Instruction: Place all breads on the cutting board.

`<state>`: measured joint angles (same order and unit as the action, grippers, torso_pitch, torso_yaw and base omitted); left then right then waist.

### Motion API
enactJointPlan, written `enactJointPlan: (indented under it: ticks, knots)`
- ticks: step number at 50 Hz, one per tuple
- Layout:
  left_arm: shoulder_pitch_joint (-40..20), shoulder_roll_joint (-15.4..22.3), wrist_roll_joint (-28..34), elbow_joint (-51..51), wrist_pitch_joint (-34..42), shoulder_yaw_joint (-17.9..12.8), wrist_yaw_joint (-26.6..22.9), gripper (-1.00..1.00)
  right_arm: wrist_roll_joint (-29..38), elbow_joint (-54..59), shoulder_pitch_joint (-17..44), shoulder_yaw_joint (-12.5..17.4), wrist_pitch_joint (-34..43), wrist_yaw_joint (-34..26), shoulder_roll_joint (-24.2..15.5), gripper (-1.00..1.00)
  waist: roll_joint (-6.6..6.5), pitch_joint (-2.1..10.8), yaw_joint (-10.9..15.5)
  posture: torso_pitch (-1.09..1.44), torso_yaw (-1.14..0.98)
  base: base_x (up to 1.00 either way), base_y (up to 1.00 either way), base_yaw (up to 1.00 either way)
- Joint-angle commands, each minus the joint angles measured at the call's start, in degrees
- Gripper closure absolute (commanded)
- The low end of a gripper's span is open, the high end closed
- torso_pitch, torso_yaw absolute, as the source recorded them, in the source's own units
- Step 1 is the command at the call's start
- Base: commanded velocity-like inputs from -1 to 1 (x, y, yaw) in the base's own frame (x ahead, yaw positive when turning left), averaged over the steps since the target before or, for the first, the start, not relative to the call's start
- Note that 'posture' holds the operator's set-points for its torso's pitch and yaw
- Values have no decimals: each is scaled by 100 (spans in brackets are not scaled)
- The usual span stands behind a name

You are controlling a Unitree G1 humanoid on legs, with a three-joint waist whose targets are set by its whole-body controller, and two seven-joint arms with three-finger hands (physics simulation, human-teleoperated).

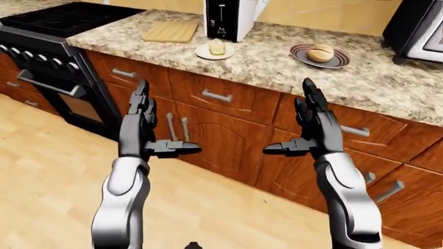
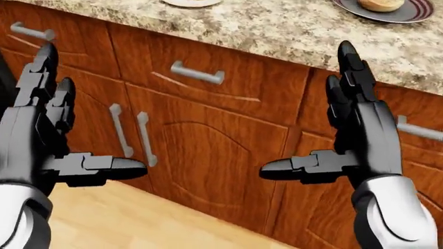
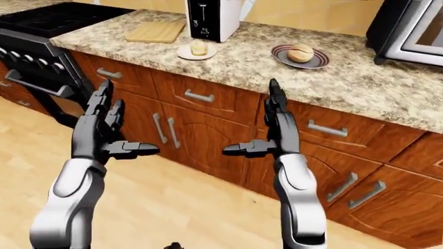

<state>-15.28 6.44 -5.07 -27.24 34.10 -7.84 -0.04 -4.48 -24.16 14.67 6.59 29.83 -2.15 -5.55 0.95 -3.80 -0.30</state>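
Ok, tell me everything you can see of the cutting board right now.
The cutting board is a flat, pale wooden-looking rectangle lying on the speckled stone counter, toward the upper left of the left-eye view. Nothing lies on it. It sits between the black stove on its left and the toaster on its right, apart from both. The small plate with bread lies below and right of it, not touching.

A toaster (image 1: 228,18) stands on the granite counter (image 1: 277,65) beside a black stove (image 1: 52,31).
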Motion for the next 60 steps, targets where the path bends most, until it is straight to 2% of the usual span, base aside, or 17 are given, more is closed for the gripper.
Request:
enactJointPlan:
  ticks: [1, 3, 13, 14, 17, 20, 24, 31, 32, 35, 36, 37, 42, 45, 55, 59, 60]
  knots:
    - [-209, 78, -10, -358, -85, -67, 38, -100, -82, -401, 157, 23, -98, -4, -28, -100, 3, 159, 5, 0, 0, 0, 0, 0]
    - [-247, 99, -13, -411, -32, -69, 37, -100, -189, -552, 172, 91, 0, 15, -40, -100, -401, 235, 77, 0, 0, 0, 0, 0]
    - [-301, 132, -21, -433, -16, -83, 24, -100, -261, -905, 171, 100, 186, 86, -115, -100, -209, 337, 261, 0, 0, 0, -6, -79]
    - [-308, 136, -24, -449, 3, -87, 22, -100, -269, -948, 195, 106, 221, 91, -113, -100, -412, 384, 62, 0, 0, 0, -34, 0]
    - [-334, 152, -36, -454, 24, -112, 19, -100, -230, -890, 212, 107, 184, 96, -118, -100, -214, 478, 36, 0, 0, 0, -23, 0]
    - [-330, 164, -48, -492, 50, -126, 16, -100, -213, -888, 230, 103, 207, 113, -114, -100, 370, 419, 61, 0, 0, 15, -12, 0]
    - [-309, 158, -45, -445, -5, -125, 19, -100, -267, -996, 255, 141, 280, 138, -117, -100, 138, 178, 62, 0, 0, 42, -20, 0]
    - [-312, 163, -55, -441, -10, -131, 16, -100, -324, -1042, 239, 147, 206, 136, -127, -100, -613, 174, 47, 0, 0, 48, -26, 0]
    - [-305, 160, -51, -439, -19, -121, 15, -100, -335, -1076, 254, 157, 246, 147, -134, -100, -443, 150, 81, 0, 0, 47, -24, 0]
    - [-308, 148, -40, -475, 3, -95, 15, -100, -420, -1231, 302, 179, 365, 196, -131, -100, -514, 203, 75, 0, 0, 37, -22, 0]
    - [-327, 155, -52, -493, 31, -113, 13, -100, -445, -1331, 313, 176, 447, 222, -137, -100, -485, 383, 32, 0, 0, 0, -80, 0]
    - [-336, 163, -63, -505, 47, -129, 12, -100, -433, -1341, 304, 162, 444, 226, -147, -100, -655, 338, -187, 0, 0, 0, 0, -100]
    - [-341, 196, -111, -587, 117, -178, 21, -100, -347, -1334, 318, 109, 408, 235, -158, -100, 294, 244, -41, 0, 0, 0, -3, -60]
    - [-357, 216, -153, -617, 153, -219, 28, -100, -275, -1333, 329, 78, 426, 206, -164, -100, 287, 189, 19, 0, 0, 0, 0, 0]
    - [-453, 331, -324, -860, 411, -363, 96, -100, -216, -1457, 398, 69, 562, 118, -137, -100, -264, 159, 9, 0, 0, 22, 0, 0]
    - [-489, 370, -388, -971, 517, -392, 129, -100, -219, -1575, 423, 54, 661, 106, -147, -100, -737, 292, -14, 0, 0, 33, 0, 0]
    - [-477, 375, -392, -976, 508, -394, 131, -100, -212, -1571, 410, 47, 645, 96, -145, -100, -635, 259, 38, 0, 0, 34, 0, 0]
